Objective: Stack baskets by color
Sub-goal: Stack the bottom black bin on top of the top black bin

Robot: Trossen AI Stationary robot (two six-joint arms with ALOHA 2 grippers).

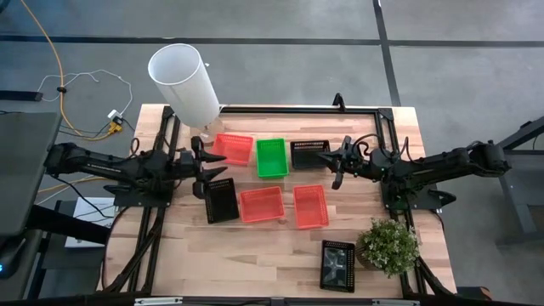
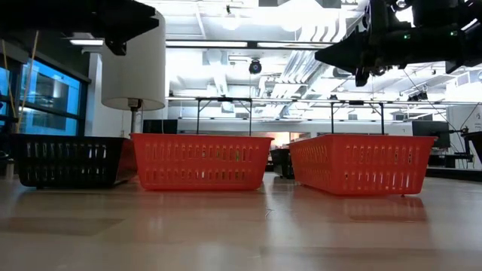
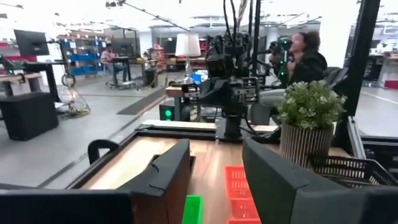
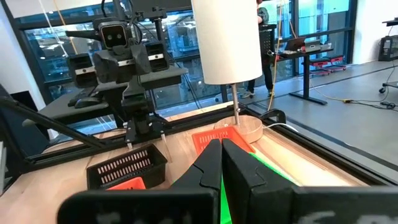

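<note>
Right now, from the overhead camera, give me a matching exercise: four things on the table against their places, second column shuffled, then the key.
Things:
1. green basket
2. potted plant
3. white cylinder
4. left gripper

Places:
A. far left corner of the table
B. between a red basket and a black basket in the far row
C. near right corner, beside another black basket
D. by the left ends of both basket rows

Pairs: 1-B, 2-C, 3-A, 4-D
</note>
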